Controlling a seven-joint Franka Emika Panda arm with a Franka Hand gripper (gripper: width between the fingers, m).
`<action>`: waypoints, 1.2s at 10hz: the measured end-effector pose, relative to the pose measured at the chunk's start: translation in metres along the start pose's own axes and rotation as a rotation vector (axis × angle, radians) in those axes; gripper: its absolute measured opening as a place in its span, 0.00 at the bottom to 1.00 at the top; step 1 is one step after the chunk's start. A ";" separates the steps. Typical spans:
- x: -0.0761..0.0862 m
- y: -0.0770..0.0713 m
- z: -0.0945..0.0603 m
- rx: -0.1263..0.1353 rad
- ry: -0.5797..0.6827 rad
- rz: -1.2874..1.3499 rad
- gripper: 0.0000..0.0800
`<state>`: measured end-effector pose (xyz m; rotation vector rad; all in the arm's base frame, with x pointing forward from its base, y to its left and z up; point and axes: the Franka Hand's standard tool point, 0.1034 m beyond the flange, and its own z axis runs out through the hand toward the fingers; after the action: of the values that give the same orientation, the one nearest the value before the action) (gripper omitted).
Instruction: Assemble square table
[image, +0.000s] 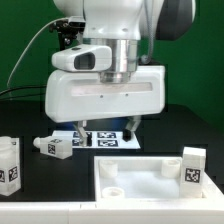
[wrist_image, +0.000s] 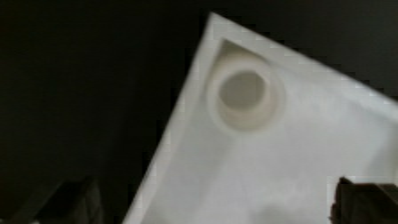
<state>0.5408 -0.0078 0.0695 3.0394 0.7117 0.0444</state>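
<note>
The claw (wrist_image: 217, 205) hangs open over a slab (image: 140, 180) corner and its round socket (wrist_image: 242, 92). The slab lies on the counter (image: 45, 195), with a leg (image: 193, 168) standing in another corner.

Slab (image: 130, 180) foremost, marker board (image: 105, 137) behind, standing leg (image: 10, 165), lying leg (image: 55, 147) at exterior view's left, third leg (image: 193, 168) right

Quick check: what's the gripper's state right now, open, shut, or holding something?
Gripper: open, jaws wide apart, holding nothing, above a corner of the square table.
</note>
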 end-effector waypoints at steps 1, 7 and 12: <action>0.001 0.000 0.000 -0.004 -0.005 -0.011 0.81; -0.025 0.003 0.008 -0.039 -0.101 -0.081 0.81; -0.040 -0.007 0.014 -0.010 -0.361 -0.060 0.81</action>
<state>0.5026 -0.0189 0.0544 2.8919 0.7624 -0.4855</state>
